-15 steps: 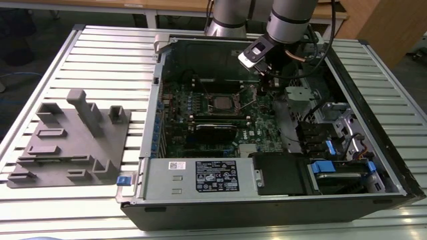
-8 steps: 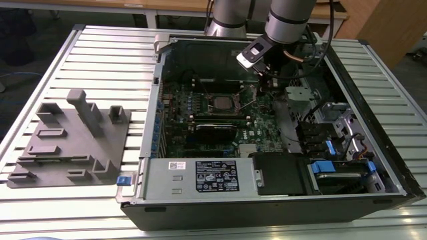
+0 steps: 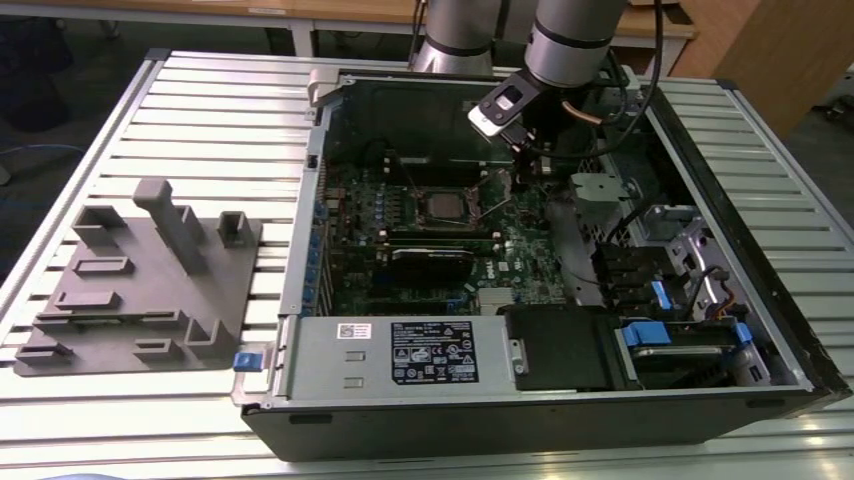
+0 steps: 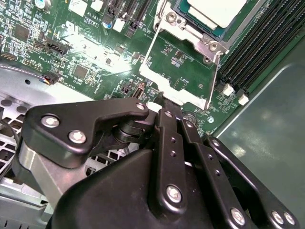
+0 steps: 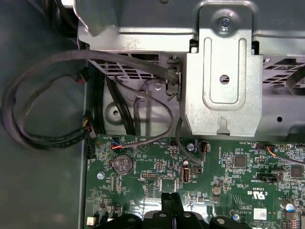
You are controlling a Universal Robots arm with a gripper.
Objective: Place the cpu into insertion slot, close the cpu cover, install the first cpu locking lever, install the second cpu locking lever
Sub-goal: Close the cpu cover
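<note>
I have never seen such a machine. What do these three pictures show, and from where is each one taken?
A robot arm reaches into an open computer case lying on a slatted table. The exterior view looks from off the arm; both wrist views come from cameras riding on it. The arm's end effector is at the edge of the open metal cover, beside the socket where the silver chip already sits. Whether it grips the cover, I cannot tell. A grey plastic holder lies on the table at the exterior view's left.
</note>
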